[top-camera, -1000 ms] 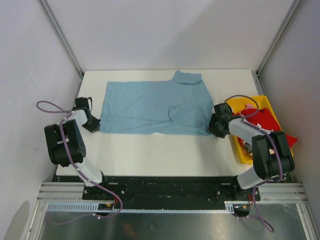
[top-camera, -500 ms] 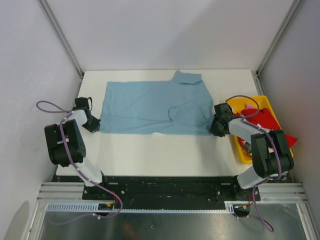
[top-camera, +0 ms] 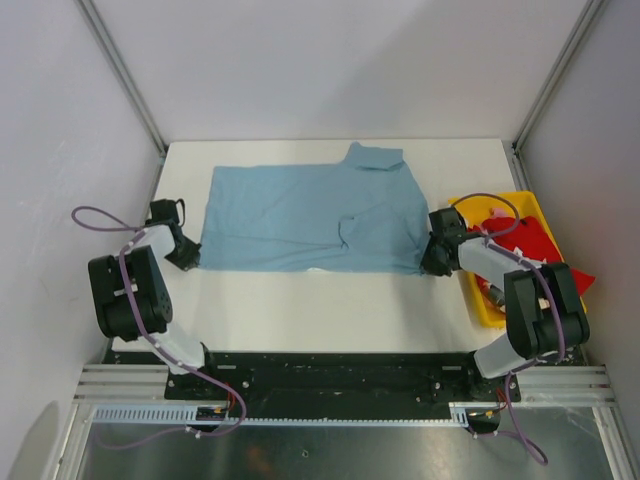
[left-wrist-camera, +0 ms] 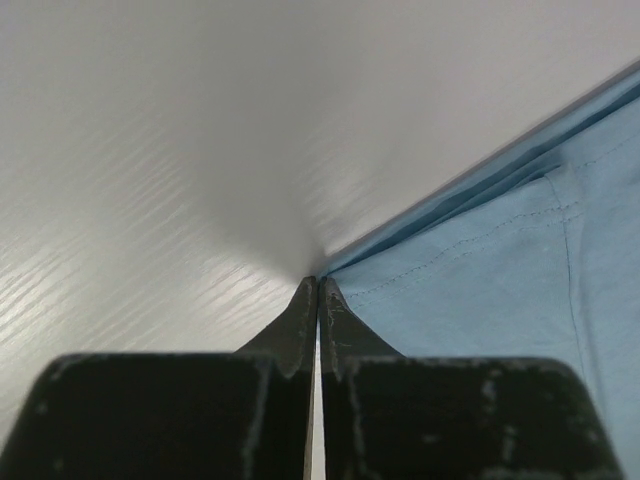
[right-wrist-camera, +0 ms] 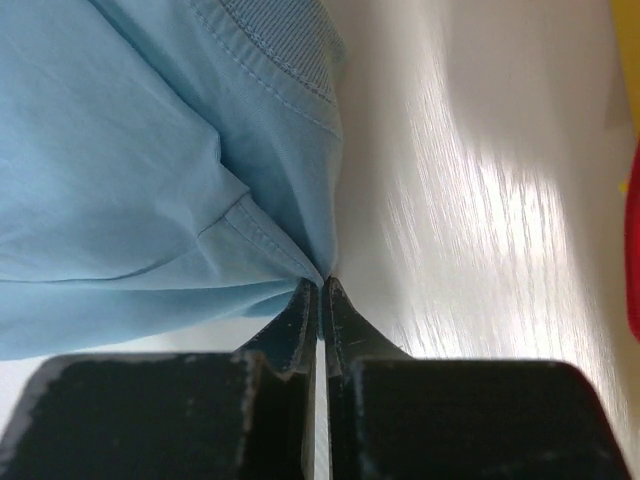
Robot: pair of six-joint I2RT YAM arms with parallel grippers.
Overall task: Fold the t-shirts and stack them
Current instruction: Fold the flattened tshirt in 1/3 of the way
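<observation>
The light blue t-shirt point(top-camera: 310, 215) lies spread flat across the white table, its collar to the right. My left gripper point(top-camera: 190, 260) is shut on its near-left corner; in the left wrist view the fingertips point(left-wrist-camera: 318, 285) pinch the hem of the blue cloth point(left-wrist-camera: 480, 270). At the near-right corner my right gripper point(top-camera: 428, 262) is shut, and in the right wrist view point(right-wrist-camera: 322, 285) it clamps a gathered fold of the blue cloth point(right-wrist-camera: 150, 170). A red t-shirt point(top-camera: 530, 245) lies crumpled in the bin at the right.
A yellow plastic bin point(top-camera: 478, 295) stands at the table's right edge, under the right arm. Grey walls and metal frame posts point(top-camera: 125, 75) close in the table at left, right and back. A black rail runs along the near edge.
My right gripper has closed on the shirt's near-right corner; the cloth there has bunched slightly. The left gripper has stayed shut on its corner and shifted a little toward the near side.
</observation>
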